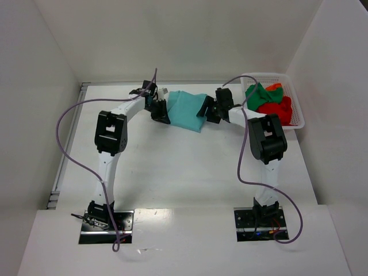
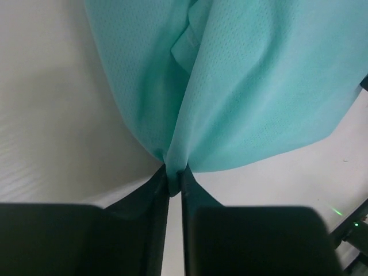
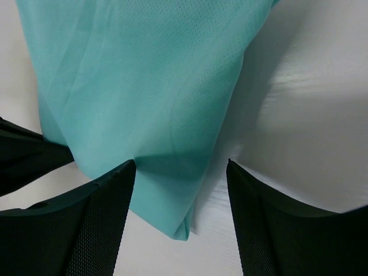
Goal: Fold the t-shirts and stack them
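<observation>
Cloth first: the teal t-shirt (image 1: pixel 187 109) lies rumpled at the far middle of the table (image 1: pixel 172 167), between the two arms. On one side the left gripper (image 2: pixel 174 183) is clamped tight on a thin gathered tuck of its edge. Opposite, the right gripper (image 3: pixel 179 168) stands wide apart astride a corner, gripping nothing. I can't quite tell whether that corner is one layer or two. A pull now could slip the thin pinch, or drag the shirt lopsided, since only one side is held. The other shirts (image 1: pixel 276 108) sit in the basket (image 1: pixel 263 75) at far right.

Left pincer (image 1: pixel 160 111) and right pincer (image 1: pixel 210 109) flank teal t-shirt (image 1: pixel 187 109).
</observation>
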{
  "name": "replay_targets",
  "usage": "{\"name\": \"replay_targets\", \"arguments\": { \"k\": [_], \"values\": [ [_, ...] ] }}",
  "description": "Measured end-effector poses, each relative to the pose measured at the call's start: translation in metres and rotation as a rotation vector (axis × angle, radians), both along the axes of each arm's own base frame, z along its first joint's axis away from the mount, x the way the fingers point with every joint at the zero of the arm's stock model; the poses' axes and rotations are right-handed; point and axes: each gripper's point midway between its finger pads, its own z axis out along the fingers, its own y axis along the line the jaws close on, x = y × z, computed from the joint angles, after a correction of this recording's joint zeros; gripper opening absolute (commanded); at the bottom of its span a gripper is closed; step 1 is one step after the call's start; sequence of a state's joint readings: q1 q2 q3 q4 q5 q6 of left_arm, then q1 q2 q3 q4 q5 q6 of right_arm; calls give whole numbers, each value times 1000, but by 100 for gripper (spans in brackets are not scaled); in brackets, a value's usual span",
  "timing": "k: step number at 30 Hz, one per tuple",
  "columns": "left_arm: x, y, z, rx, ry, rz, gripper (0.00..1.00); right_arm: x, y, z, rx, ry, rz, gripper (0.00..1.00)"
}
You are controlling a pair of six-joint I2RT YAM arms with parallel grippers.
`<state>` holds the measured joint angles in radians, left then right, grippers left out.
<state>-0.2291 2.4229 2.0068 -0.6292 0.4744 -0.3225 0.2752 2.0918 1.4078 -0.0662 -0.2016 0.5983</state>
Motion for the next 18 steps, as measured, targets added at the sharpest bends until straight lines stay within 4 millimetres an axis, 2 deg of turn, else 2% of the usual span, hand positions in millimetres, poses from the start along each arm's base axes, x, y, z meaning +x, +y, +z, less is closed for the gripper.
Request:
{"name": "replay_targets", "arguments": {
  "k": [2, 7, 13, 18],
  "values": [
    [-4, -3, -1, -9, 5, -1, 7, -1, 2, 0, 6, 1, 5, 70],
    [-31, -8, -1, -16, 34, -12, 2, -10, 5, -8, 10, 17, 11, 69],
    [-92, -9, -2, -5, 119, -28, 1, -45, 12, -4, 6, 34, 32, 67],
    [-148, -7, 1, 6, 190, -32, 1, -79, 23, 11, 12, 27, 62, 66]
  ]
}}
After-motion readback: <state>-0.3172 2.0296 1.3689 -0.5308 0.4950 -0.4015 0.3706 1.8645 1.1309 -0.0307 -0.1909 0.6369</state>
